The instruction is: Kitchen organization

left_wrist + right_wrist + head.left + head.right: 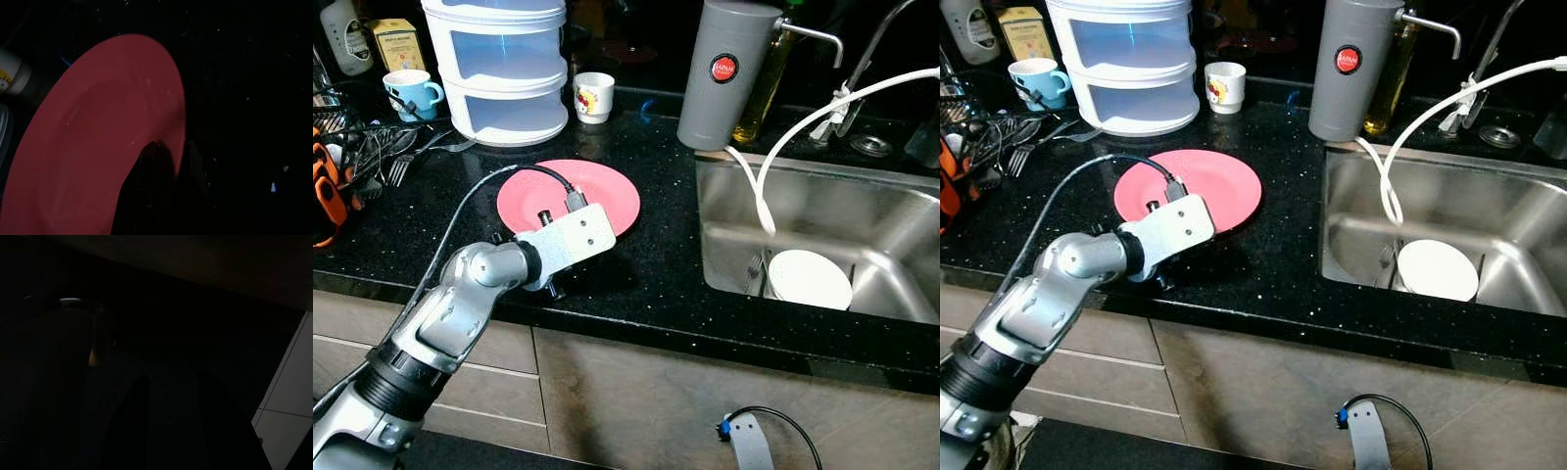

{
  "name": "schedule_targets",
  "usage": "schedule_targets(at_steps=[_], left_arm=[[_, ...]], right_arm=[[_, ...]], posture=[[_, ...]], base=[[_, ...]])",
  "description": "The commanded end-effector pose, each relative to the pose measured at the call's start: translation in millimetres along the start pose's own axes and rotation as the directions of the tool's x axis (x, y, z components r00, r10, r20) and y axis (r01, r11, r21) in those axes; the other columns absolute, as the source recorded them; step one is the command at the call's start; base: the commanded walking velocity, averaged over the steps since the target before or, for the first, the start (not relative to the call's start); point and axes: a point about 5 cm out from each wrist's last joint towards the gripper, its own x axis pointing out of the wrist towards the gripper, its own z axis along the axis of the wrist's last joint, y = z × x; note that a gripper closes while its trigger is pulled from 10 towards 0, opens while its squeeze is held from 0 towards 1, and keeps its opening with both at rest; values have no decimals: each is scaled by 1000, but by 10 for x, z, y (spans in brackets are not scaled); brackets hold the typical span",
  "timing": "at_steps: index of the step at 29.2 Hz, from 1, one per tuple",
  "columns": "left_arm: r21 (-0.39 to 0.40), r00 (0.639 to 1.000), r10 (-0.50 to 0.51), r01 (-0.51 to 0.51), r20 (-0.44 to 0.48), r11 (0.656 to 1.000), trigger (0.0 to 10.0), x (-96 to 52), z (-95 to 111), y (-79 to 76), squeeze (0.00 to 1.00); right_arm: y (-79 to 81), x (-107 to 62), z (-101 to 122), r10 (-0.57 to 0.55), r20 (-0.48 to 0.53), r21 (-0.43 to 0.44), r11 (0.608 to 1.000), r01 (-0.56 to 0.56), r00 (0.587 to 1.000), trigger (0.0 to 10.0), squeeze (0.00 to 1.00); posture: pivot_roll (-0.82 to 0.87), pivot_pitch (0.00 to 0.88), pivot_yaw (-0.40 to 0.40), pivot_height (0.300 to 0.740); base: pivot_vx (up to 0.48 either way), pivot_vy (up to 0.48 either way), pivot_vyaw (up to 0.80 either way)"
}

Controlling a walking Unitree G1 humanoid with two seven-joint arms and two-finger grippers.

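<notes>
1. here, the pink plate [570, 193] lies flat on the black counter [646, 264], in front of the stack of clear tubs [504, 69] and left of the steel sink [822, 235].
2. the left gripper [173, 161] is at the near edge of that plate; in the left wrist view one black finger [151, 169] sits over the rim and the other just outside it, so the jaws are narrow and straddle the rim. i cannot tell whether they actually pinch it.
3. from the head views the left arm [460, 304] reaches up over the counter edge, its silver wrist block covering the plate's near edge.
4. a white plate [810, 279] lies in the sink with a fork [753, 272] beside it, and a white hose [773, 157] loops down into the basin.
5. a grey canister [724, 73] stands at the sink's back left corner; a white cup [594, 97] stands between it and the tubs.
6. a blue mug [411, 93] stands left of the tubs, near a wire rack [352, 137].
7. the right gripper [171, 426] hangs low in the dark by the cabinet; its two fingers stand apart with a clear gap and hold nothing.
</notes>
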Motion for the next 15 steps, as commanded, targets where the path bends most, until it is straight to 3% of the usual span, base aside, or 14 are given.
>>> schedule_targets(at_steps=[1,6,10,11,15], left_arm=[[3,998,-18,18,-67,1000,10000,-16,-96,-42,0],[49,984,9,-1,-178,999,10000,-37,-251,-29,0],[72,980,46,-32,-195,997,10000,-38,-277,14,0],[110,971,110,-88,-214,990,0,-45,-304,110,0],[144,959,149,-117,-240,983,0,-69,-338,170,0]], right_arm=[[-32,-4,-20,-5,-8,-4,1000,5,1000,10000,0],[-34,-5,-11,-3,-7,-10,1000,3,1000,10000,0],[-34,-5,-10,-4,-7,-11,1000,4,1000,10000,0],[-35,-5,-9,-5,-5,-11,1000,5,1000,10000,0],[-35,-5,-10,-6,-4,-11,1000,6,1000,10000,0]], posture=[[68,57,-50,740],[69,59,-53,740],[69,59,-53,740],[67,59,-51,740],[63,61,-49,740]], base=[[0,0,0],[0,0,0],[0,0,0],[0,0,0],[0,0,0]])
